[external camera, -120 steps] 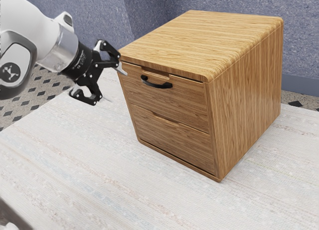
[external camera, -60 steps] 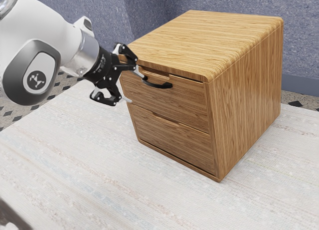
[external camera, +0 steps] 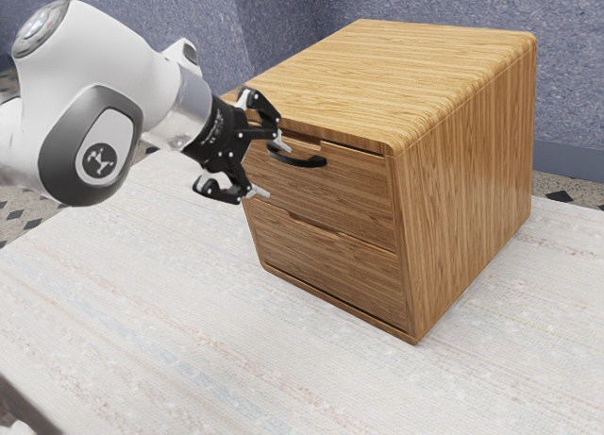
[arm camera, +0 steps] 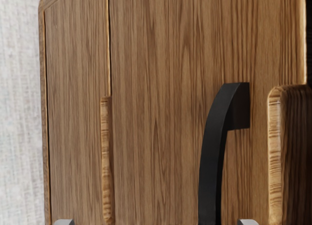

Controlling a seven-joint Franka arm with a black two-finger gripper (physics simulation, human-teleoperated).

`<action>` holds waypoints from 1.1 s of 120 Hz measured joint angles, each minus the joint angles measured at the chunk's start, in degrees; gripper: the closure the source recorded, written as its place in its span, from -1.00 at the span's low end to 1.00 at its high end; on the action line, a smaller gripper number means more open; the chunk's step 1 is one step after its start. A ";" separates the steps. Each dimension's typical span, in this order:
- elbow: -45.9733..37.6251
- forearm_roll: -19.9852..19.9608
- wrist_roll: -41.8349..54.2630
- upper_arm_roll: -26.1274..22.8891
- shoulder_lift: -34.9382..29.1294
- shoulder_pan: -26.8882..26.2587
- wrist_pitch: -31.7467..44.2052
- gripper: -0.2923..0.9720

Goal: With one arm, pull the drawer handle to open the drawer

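Comprising one arm, one cabinet, one counter.

1. Pincer (external camera: pixel 267 166): black, two-fingered, on a white and grey arm (external camera: pixel 94 124). Jaws spread apart, one finger above the other, holding nothing. It is pressed close to the cabinet's front at the left end.

2. Drawer handle (external camera: pixel 300 160): black curved bar, fixed to the upper drawer (external camera: pixel 340 194). Its near end lies just ahead of the pincer, at the upper finger's tip; whether the two touch cannot be told. The rest of the bar runs on beyond the pincer. In the wrist view the handle (arm camera: pixel 213 161) lies between the two grey fingertips (arm camera: pixel 63 221), much closer to one than to the other.

3. Upper drawer: wood-grain front, level with the front of the lower drawer (external camera: pixel 330 256) under it, so shut. In the wrist view the upper drawer (arm camera: pixel 156 112) faces the pincer squarely, with the lower drawer (arm camera: pixel 73 137) to one side.

4. Cabinet (external camera: pixel 453 171): light wooden box, two drawers, upright, its overhanging top just above the pincer's upper finger.

5. Counter (external camera: pixel 142 312): pale woven-look surface, carrying the cabinet and spreading beneath the pincer.

6. Wall (external camera: pixel 189 20): blue-grey, behind the arm and the cabinet.
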 joint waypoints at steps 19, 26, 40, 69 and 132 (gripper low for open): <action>0.33 -0.02 -0.09 -0.17 0.75 -0.05 0.74 -0.09; 0.35 -0.05 -0.12 -0.17 0.83 -0.05 0.90 -0.08; 0.28 -0.09 -0.17 -0.16 1.07 -0.04 1.11 -0.07; 0.19 -0.12 -0.13 -0.12 1.22 -0.04 1.26 0.02; 0.03 0.10 -0.01 0.18 1.21 0.19 1.06 0.18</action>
